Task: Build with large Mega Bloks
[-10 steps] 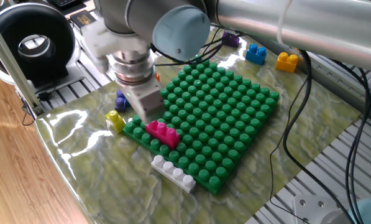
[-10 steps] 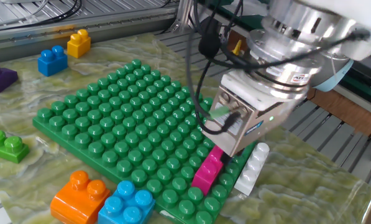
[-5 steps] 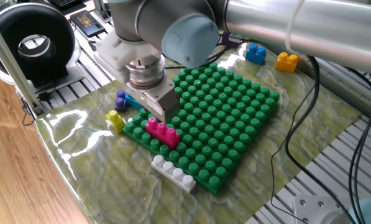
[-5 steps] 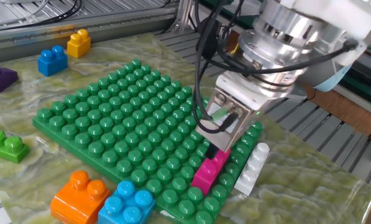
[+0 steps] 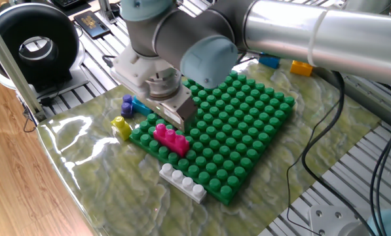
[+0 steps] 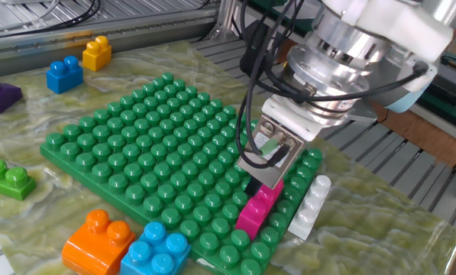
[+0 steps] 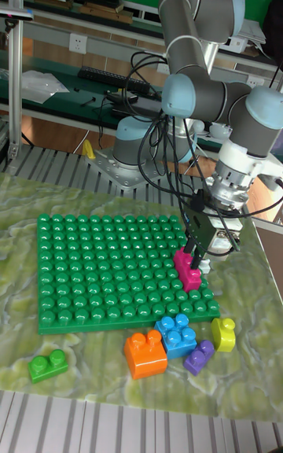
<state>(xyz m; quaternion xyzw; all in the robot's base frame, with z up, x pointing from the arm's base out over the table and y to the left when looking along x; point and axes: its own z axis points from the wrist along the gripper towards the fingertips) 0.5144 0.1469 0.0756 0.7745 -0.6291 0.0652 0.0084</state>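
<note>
Desk: a marbled green mat carries the green baseplate (image 5: pixel 221 131).
Magenta brick (image 5: pixel 171 139): seated on the baseplate's near edge, white-grey brick (image 5: pixel 183 182) just beside on the mat.
Change: the hand (image 6: pixel 260 176) has lowered and tilted away over the last second.
Hand: fingers spread, grasping nothing.
Meaning: this placement looks finished; loose bricks remain.
</note>
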